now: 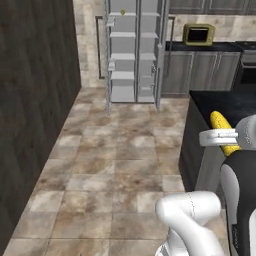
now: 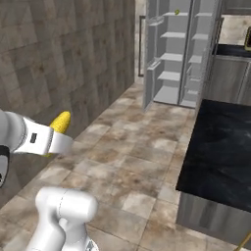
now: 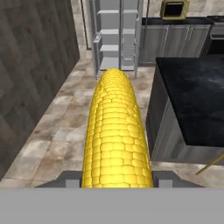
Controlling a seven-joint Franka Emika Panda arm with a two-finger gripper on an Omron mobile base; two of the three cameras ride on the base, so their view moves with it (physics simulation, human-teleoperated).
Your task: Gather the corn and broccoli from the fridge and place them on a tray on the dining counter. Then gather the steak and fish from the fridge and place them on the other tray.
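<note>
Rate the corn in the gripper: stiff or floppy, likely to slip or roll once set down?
The corn sticks straight out from the gripper without sagging, so it is probably stiff. Its round, tapering cob shape suggests that it would roll if laid on the flat dining counter. The bumpy kernels likely give the fingers some bite, though only the middle is clamped, so it might pivot.

— Premises type?
— Domestic kitchen. Open fridge [image 1: 134, 50] with pale shelves stands at the far end; grey cabinets [image 1: 200, 72] beside it carry a dark worktop and a yellow microwave [image 1: 198, 34].
— Further evidence?
— Black marble-look counter [image 2: 220, 147], stone-tile floor [image 1: 115, 165], oven [image 1: 247, 70] at the right edge.
</note>
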